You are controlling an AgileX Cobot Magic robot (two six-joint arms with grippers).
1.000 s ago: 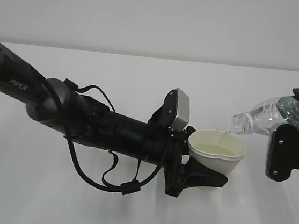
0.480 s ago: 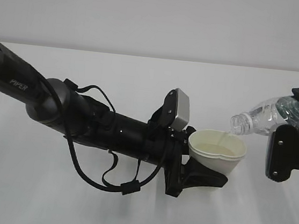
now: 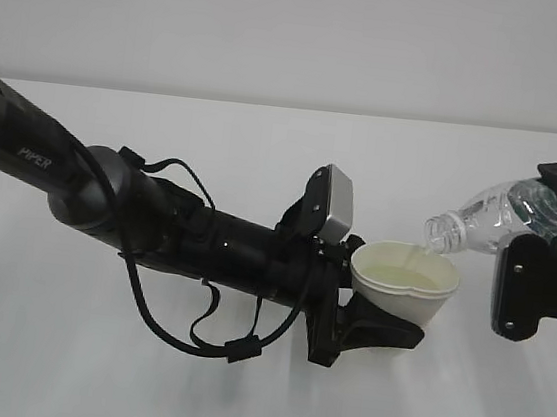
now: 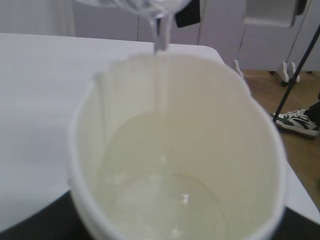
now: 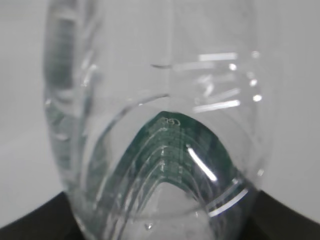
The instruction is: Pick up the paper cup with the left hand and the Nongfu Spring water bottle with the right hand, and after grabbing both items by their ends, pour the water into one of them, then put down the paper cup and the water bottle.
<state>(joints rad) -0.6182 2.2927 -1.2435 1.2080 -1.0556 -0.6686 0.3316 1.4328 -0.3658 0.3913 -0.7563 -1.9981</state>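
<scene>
The black left gripper (image 3: 371, 325) on the thick "PIPER" arm is clamped around the small white tapered paper cup (image 3: 406, 283), holding it upright above the white table (image 3: 265, 147), its rim squeezed out of round. The black right gripper (image 3: 540, 253) grips the base end of the clear ribbed plastic water bottle (image 3: 489, 217), tilted mouth-down over the cup's right edge. A thin clear stream of water (image 4: 161, 42) falls into the cup's cream inside, where a shallow pool lies
</scene>
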